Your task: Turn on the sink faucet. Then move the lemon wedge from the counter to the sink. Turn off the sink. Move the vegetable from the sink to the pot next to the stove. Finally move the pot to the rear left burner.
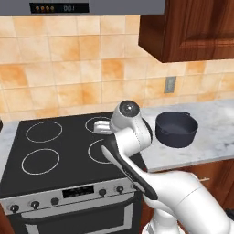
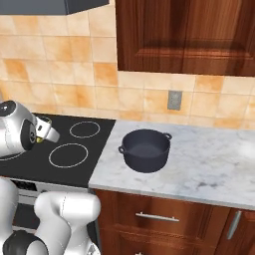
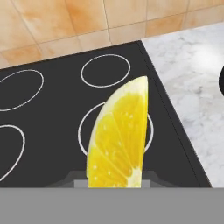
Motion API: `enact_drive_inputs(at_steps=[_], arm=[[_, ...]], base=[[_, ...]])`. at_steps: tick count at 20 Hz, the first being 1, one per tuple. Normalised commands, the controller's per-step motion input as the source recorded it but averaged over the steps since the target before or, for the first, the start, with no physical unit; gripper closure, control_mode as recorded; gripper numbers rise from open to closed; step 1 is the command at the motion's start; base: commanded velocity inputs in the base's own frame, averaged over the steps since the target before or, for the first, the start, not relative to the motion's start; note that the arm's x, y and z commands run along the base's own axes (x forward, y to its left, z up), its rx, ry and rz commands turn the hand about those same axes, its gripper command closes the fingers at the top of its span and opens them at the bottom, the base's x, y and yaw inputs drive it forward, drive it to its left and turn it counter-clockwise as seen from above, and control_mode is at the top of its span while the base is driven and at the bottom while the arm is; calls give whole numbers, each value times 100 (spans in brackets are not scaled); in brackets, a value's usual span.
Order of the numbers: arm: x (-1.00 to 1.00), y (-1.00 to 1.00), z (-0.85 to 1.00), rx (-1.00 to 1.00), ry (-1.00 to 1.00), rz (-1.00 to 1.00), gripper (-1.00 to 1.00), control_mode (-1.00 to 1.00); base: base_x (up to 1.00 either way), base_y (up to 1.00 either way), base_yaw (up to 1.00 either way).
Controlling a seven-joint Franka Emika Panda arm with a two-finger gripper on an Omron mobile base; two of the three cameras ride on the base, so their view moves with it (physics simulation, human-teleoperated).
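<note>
My gripper [image 3: 116, 183] is shut on the lemon wedge [image 3: 118, 135], a bright yellow slice standing upright between the fingertips. It hangs above the right side of the black stove [image 1: 68, 155], over the front right ring. The hand [image 2: 44, 130] shows beside the arm's white joint. The dark blue-grey pot [image 1: 176, 129] [image 2: 145, 149] stands apart to the right on the marble counter [image 2: 209, 169], and nothing shows inside it. The rear left burner [image 1: 44, 131] [image 3: 17, 89] is bare. The sink and faucet are out of view.
A tiled wall runs behind the stove and counter, with a grey outlet [image 2: 174, 99] on it. A wooden upper cabinet [image 2: 189, 35] hangs above the counter and a range hood [image 1: 91, 7] above the stove. Knobs [image 1: 55, 201] line the stove front.
</note>
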Motion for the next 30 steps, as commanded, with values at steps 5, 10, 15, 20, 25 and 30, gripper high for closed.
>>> enact_drive_inputs(at_steps=[5,10,15,20,25,30], arm=[[0,0,0,0,0,0,100,100],[0,0,0,0,0,0,100,100],[0,0,0,0,0,0,100,100],[0,0,0,0,0,0,100,100],[0,0,0,0,0,0,100,100],[0,0,0,0,0,0,100,100]], base=[[34,0,-15],[29,8,-8],[15,37,0],[4,41,0],[29,27,0],[54,33,3]])
